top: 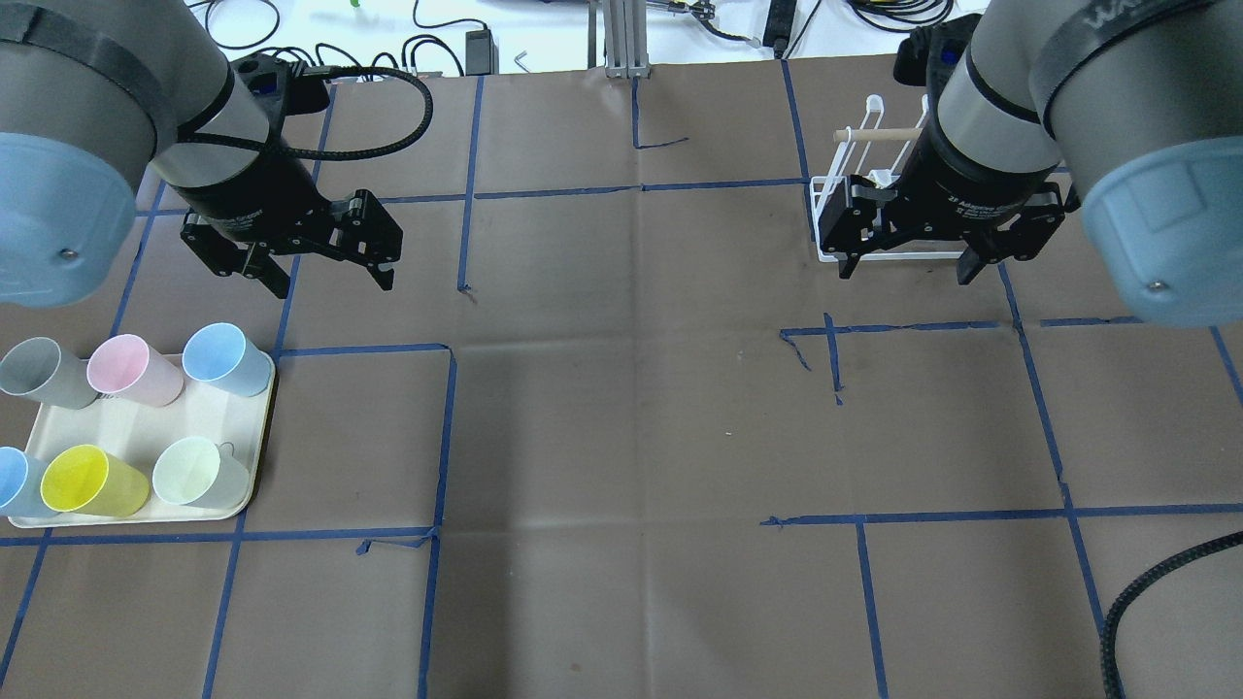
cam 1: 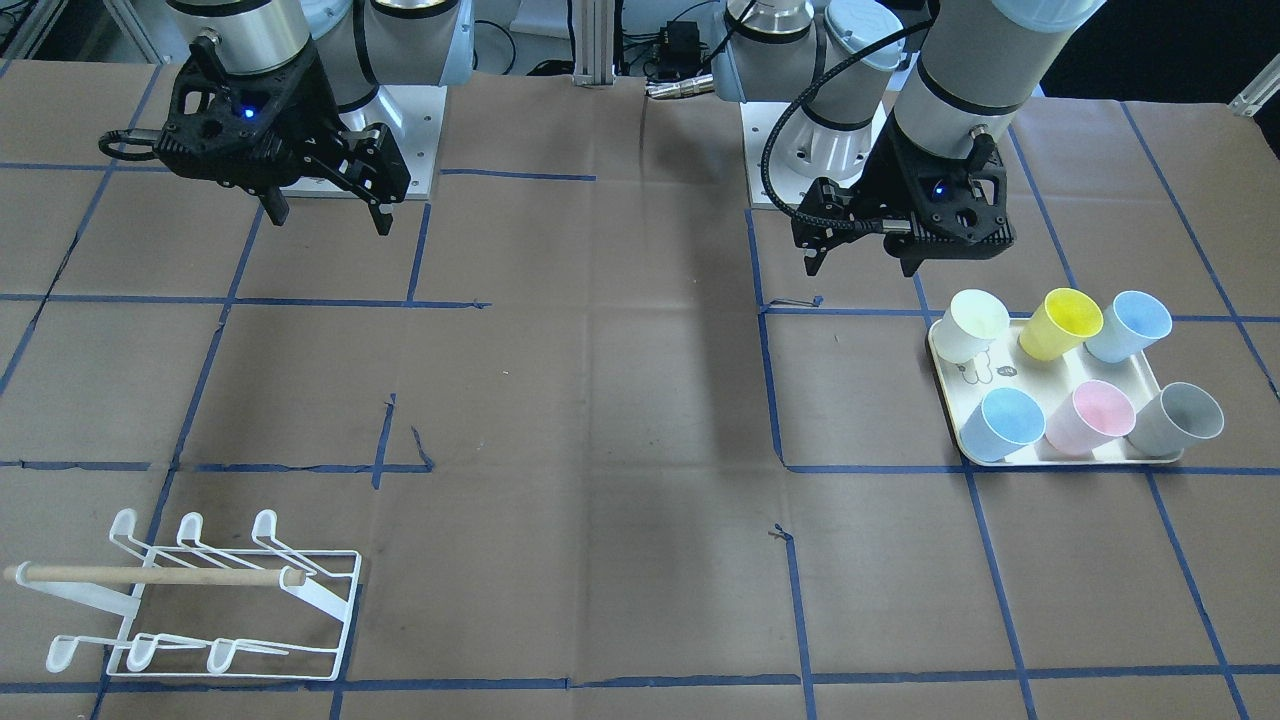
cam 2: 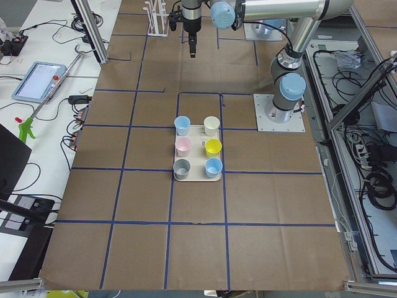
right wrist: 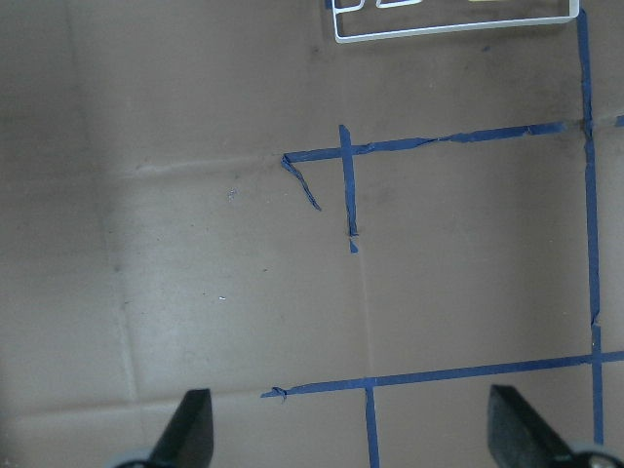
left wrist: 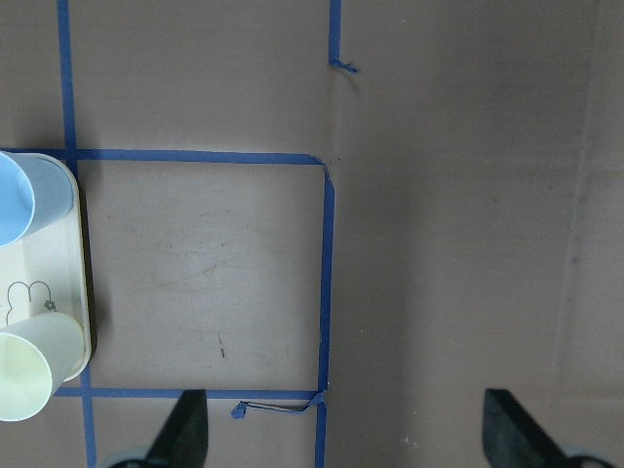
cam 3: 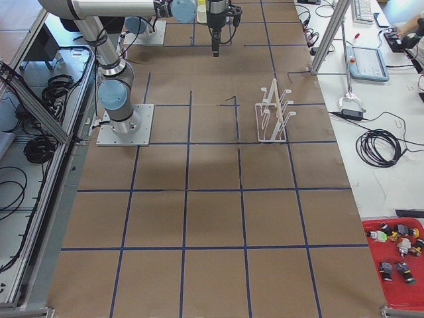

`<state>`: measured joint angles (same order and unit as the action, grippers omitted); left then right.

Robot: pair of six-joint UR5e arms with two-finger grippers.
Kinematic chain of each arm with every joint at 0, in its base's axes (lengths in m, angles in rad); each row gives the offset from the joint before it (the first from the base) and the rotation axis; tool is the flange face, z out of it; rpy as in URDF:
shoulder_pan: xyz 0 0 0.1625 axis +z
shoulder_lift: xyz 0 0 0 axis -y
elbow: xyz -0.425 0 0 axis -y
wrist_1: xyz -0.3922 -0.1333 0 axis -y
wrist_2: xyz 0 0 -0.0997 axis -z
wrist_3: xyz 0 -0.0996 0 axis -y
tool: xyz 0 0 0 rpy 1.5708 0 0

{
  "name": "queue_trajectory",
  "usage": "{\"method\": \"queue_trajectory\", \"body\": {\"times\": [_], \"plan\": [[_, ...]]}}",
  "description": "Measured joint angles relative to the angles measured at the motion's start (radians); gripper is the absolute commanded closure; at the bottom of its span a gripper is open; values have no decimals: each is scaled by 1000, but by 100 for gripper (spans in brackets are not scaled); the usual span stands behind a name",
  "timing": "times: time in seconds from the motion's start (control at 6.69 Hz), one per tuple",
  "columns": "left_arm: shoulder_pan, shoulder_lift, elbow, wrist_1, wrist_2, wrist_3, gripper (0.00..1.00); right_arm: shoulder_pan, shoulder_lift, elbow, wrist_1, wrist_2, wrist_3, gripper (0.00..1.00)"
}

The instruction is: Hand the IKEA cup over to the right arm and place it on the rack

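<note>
While on the tray (cam 1: 1035, 378), cups (cam 1: 1090, 418) upright.

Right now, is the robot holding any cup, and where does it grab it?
No, nothing is held. The left gripper and the right gripper are both open and empty above the table. All six cups stand on the tray.

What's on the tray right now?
Six stand upright on the tray: white cup, yellow cup, pale blue cup, blue cup, pink cup, grey cup. The tray surface under them is covered.
</note>
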<state>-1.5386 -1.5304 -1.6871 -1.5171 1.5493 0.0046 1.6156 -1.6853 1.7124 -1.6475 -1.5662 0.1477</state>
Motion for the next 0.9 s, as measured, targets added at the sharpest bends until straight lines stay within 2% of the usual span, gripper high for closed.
{"method": "queue_trajectory", "body": {"times": [0.6, 0.9], "plan": [[20, 0, 4, 15, 1, 43, 0, 1, 1, 1, 0, 0, -1, 0], [94, -1, 2, 42, 0, 114, 0, 0, 0, 1, 1, 0, -2, 0]]}}
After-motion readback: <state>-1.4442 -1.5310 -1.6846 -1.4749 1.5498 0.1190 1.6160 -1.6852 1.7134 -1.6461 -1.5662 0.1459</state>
